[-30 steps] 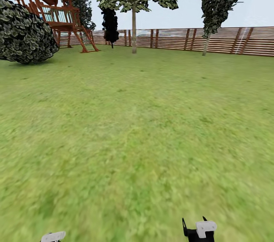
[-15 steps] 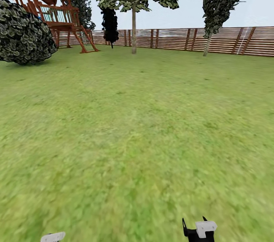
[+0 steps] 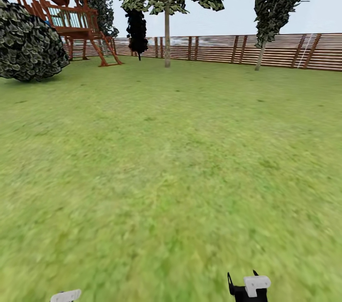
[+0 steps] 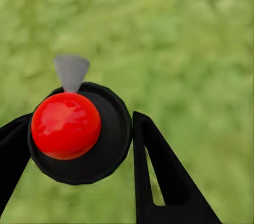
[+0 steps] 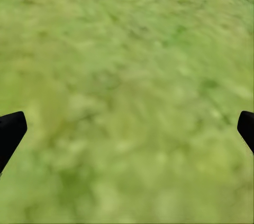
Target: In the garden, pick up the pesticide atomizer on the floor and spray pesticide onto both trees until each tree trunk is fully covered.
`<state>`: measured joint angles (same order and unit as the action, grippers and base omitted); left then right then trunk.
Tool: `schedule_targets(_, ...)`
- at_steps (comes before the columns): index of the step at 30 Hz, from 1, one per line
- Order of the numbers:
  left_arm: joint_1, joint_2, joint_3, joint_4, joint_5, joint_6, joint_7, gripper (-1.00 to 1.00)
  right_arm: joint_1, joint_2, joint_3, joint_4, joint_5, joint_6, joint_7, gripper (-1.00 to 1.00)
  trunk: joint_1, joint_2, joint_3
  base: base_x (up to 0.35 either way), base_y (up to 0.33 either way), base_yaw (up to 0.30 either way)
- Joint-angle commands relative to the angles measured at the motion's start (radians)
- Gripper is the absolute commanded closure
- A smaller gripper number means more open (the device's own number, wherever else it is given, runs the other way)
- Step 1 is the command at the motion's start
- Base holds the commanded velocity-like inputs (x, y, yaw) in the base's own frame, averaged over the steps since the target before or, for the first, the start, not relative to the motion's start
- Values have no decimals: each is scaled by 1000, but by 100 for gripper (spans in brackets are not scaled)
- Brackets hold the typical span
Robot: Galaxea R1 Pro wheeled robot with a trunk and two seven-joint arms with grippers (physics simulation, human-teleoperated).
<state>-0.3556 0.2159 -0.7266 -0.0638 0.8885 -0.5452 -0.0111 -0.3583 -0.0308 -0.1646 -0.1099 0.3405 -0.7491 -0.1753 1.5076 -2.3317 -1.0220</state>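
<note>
Open lawn ahead, atomizer carried in the left hand.

The garden's grass floor fills most of the head view, ringed at the far side by a slatted brown fence. A round dark bush and a red-brown wooden playhouse stand far left. Two trees rise by the fence, one with a pale straight trunk, another well to its right. The left hand pinches the pesticide atomizer (red ball top, black collar, grey nozzle) over grass. The right hand is spread wide above bare grass.
</note>
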Motion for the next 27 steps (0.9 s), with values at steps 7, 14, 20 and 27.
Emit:
schedule_targets(7, 0, 0, -8, -1, 10, -2, -1, 100, -1, 0, -6, 1, 11, -3, -4, -100, 0, 0, -1, 338, 0, 0)
schedule_targets(14, 0, 0, -8, -1, 10, -2, -1, 100, -1, 0, -6, 1, 12, -3, -4, -100, 0, 0, -1, 338, 0, 0)
schedule_targets(20, 0, 0, -8, -1, 10, -1, -1, 100, -1, 0, -6, 1, 12, -3, -4, -100, 0, 0, -1, 338, 0, 0)
schedule_targets(27, 0, 0, -8, -1, 10, -2, -1, 100, -1, 0, -6, 1, 12, -3, -4, -100, 0, 0, -1, 338, 0, 0)
